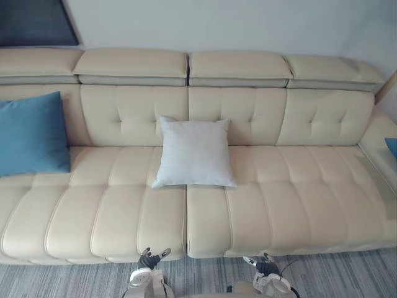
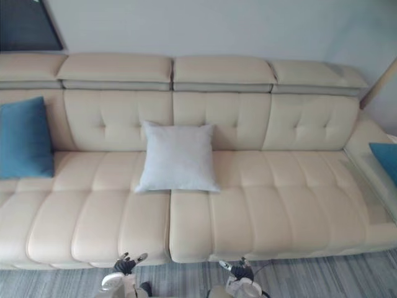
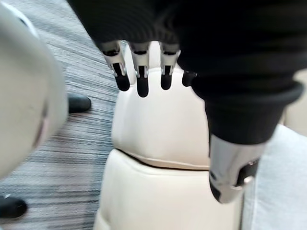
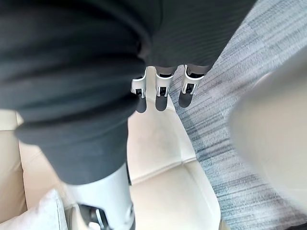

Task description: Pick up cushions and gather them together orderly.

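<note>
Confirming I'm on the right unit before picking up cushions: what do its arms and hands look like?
The left arm and right arm are white. The left hand and right hand match: slim silver fingers with rounded dark tips, a thicker silver thumb set apart, and a dark ribbed cover over the hand's back and wrist.
</note>
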Motion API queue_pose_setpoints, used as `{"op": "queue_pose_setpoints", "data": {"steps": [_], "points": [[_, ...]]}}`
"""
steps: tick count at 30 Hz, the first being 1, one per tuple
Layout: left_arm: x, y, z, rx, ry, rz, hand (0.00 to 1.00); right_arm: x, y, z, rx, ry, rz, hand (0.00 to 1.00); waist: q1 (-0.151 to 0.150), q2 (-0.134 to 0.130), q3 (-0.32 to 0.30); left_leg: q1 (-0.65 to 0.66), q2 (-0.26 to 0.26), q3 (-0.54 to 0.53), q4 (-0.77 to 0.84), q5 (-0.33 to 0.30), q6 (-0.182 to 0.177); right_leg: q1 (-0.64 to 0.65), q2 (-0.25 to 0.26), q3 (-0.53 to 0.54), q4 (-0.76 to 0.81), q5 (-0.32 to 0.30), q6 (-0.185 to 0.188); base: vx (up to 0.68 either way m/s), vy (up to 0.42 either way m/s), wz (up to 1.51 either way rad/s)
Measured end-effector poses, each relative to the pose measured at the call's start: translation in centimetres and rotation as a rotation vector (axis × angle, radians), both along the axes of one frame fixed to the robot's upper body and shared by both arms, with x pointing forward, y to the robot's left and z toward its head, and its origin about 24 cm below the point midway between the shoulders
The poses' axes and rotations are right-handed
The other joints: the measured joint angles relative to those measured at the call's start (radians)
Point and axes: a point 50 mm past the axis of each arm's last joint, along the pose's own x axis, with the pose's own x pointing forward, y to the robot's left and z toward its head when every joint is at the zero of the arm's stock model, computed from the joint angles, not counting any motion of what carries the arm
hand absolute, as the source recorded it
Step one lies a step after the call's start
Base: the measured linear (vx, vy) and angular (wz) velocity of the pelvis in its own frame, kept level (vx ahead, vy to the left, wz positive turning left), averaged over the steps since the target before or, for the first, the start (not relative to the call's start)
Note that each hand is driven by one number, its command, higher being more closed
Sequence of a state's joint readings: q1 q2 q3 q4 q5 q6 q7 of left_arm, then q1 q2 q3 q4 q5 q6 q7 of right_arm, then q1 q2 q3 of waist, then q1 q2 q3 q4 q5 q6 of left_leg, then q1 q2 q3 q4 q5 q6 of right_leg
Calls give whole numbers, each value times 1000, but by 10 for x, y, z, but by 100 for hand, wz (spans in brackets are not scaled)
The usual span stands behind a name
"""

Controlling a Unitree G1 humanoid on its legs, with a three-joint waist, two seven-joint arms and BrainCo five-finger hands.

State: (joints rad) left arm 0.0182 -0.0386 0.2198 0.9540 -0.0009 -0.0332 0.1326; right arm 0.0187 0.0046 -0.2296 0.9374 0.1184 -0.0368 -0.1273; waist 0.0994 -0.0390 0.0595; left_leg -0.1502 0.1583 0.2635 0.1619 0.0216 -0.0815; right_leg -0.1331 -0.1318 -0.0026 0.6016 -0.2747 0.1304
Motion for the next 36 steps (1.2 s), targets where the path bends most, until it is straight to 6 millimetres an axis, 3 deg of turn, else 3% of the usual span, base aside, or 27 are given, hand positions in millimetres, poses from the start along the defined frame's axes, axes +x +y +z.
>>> {"op": "queue_pose_setpoints", "data": {"steps": [1,2,3,4,6,8,10,12,14,18,25,31,33,34,36], "points": [[6,1,2,8,-13,-9,0,2,2,0,5,-1,1,0,1,-16,9,-19,0,-2,28,0,-2,42,6,9,-88,-41,-17,-188,-265,-3],[10,0,4,12,-24,-26,0,4,2,0,5,0,2,0,17,-8,13,-47,25,-1,37,12,-23,72,33,-16,-200,-62,-51,-242,-223,-15],[8,-3,2,3,-13,-28,0,10,1,3,-4,-16,8,0,16,31,23,-62,61,-19,32,34,-44,97,68,-43,-265,-32,-90,-249,-197,-13],[8,-5,2,-3,-13,-29,0,15,0,5,-10,-26,8,0,8,46,33,-59,77,-31,15,54,-46,104,87,-53,-282,-18,-100,-294,-144,15],[6,-12,1,-20,-8,-30,0,-3,-3,-2,-12,30,-12,0,0,58,29,-46,91,-31,-26,83,-41,92,101,-84,-271,-10,-115,-308,-114,30],[6,-12,1,-18,-12,-35,0,-7,-9,-3,-29,43,-22,0,-5,50,30,-20,68,-25,6,62,-40,83,77,-78,-279,9,-131,-183,4,1],[4,-11,0,-18,-6,-34,0,-6,-13,-2,-36,37,-31,0,-11,42,29,-18,34,-27,78,-9,-20,57,52,-61,-298,35,-122,-112,62,-13],[4,-11,1,-18,-8,-32,0,-7,-11,-2,-27,42,-40,0,-12,42,30,0,10,-47,161,-115,-23,43,32,-34,-328,68,-101,-112,183,-27],[0,-11,-1,-20,5,-26,0,-10,-11,-4,-18,49,-54,0,-12,48,28,56,-13,-72,120,-165,-24,48,29,-7,-343,84,-74,-61,179,-37],[-3,2,-1,2,16,-8,0,-20,3,-9,40,76,-83,0,-19,8,8,75,-60,-27,51,-148,7,80,-10,13,-447,169,-34,-24,187,-23],[-12,2,-6,-3,59,-12,0,-37,-3,-13,48,114,-150,0,-40,21,-18,121,-80,-7,2,-144,13,120,-22,20,-519,191,-26,11,42,-7],[-17,4,-9,-1,89,-8,0,-30,-7,-12,56,92,-170,0,-39,35,-16,150,-35,115,-8,-166,-13,51,52,147,-540,250,-61,72,-22,-86],[-16,3,-8,-3,87,-12,0,-17,-8,-7,58,54,-172,0,-32,56,-18,149,-1,154,-11,-181,6,-10,112,41,-558,352,-131,77,-55,-194],[-14,2,-8,-5,83,-15,0,-9,-9,-5,54,35,-167,0,-29,70,-8,151,24,208,-12,-179,7,-22,109,-84,-568,345,-183,71,-88,-159],[-2,-2,-4,0,55,-52,0,-12,-18,-5,34,41,-191,0,-45,58,9,187,20,297,-4,-181,3,-36,50,-427,-482,247,-206,45,-132,-144]]}}
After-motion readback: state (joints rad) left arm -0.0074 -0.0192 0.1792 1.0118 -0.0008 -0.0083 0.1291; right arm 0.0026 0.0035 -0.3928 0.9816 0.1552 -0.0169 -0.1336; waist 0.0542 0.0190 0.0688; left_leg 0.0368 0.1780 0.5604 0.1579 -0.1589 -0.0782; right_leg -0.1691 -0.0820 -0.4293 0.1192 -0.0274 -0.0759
